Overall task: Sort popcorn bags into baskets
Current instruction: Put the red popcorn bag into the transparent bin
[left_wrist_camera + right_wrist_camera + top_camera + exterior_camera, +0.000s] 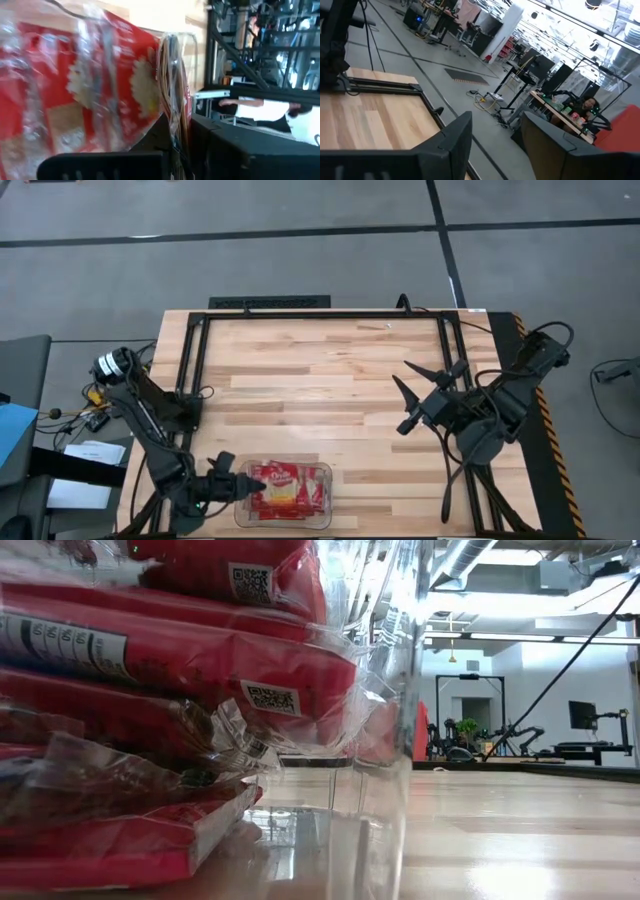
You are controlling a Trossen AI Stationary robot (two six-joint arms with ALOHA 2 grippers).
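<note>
Fingers of the left gripper [232, 483] sit above the clear basket [324, 472], at the near edge of the tabletop [320, 380]. In the left wrist view the dark fingers [100, 167] show on either side of a thin edge, pressed close beside a red popcorn bag [85, 85] with a yellow-cream popcorn picture, but what that edge belongs to, and whether they are clamped on it or merely straddling it, cannot be told. The left arm runs back from there to its base at the tabletop's left edge.

Inside the basket the popcorn bags [283, 488] lie piled together, filling most of the tub. The low view shows them stacked flat one on another behind the clear wall [400, 690], red packets [180, 660] in crinkled clear wrap with white code labels facing out.

Right gripper [422, 388] hangs over the right half of the tabletop, well apart from the basket, its fingers spread wide and holding nothing. In the right wrist view those two dark fingers [445, 145] stand apart with bare wood and the black frame rail [380, 87] beyond them. A person [585, 107] sits at a far desk in the room behind.
</note>
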